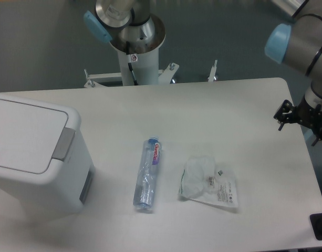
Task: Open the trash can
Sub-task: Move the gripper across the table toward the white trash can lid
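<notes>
- We are looking down on a white table (213,105) with rounded corners, and the large white boxy plastic trash can (37,157) fills its left side, partly cut off by the left edge of the view.
- We see the trash can's flat white lid (21,131) lying closed and level on top, its outline following the bin's rounded corners.
- We pick out the grey push tab (63,143) at the lid's right rim, a narrow slanted strip facing the middle of the table.
- We notice a darker, slatted-looking patch low on the bin's right wall, too blurred for us to say more.
- Just right of the bin, apart from it, we have a clear plastic bottle (148,174) with a purple-and-white label, lying on its side with its long axis running roughly away from us.
- Right of the bottle, near but not touching, we see a crumpled clear plastic bag (208,184) with small printed text, flat on the table.
- We find the arm's black gripper (302,118) at the far right edge of the table, well apart from the trash can; from here we cannot tell whether its fingers are apart or together, and nothing shows in them.
- Behind the table we see the arm's white pedestal base (137,58) with silver and light-blue joints above it.
</notes>
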You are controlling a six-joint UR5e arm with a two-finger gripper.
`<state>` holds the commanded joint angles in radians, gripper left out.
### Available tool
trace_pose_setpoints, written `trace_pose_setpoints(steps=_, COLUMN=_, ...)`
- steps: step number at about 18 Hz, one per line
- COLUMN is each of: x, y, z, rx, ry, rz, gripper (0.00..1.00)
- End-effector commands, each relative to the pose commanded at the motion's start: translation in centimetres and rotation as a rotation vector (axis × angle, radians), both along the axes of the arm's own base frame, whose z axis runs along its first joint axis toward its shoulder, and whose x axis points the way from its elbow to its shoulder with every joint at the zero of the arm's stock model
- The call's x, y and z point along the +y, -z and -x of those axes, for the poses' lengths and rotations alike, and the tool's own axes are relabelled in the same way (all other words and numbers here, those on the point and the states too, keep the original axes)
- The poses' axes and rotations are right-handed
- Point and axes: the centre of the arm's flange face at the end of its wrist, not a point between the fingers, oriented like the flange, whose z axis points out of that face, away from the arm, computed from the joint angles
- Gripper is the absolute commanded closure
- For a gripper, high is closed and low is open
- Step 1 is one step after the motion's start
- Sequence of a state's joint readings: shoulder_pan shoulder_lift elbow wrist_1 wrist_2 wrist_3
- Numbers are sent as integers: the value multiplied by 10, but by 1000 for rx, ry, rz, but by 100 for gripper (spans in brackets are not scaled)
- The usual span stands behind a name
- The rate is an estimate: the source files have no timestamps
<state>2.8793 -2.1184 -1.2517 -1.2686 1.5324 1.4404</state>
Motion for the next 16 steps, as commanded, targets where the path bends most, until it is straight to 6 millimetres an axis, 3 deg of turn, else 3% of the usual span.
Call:
trace_pose_setpoints(steps=6, x=3, y=8, z=-5, rx=-39, ry=-14, rz=-77, gripper=0)
trace_pose_setpoints(steps=11, x=4, y=15, z=-25, rx=-102, ry=-269, rz=-153, gripper=0)
trace_pose_setpoints(steps=16, x=17, y=16, z=-31, rx=-144, ry=-390, rz=-207, gripper=0)
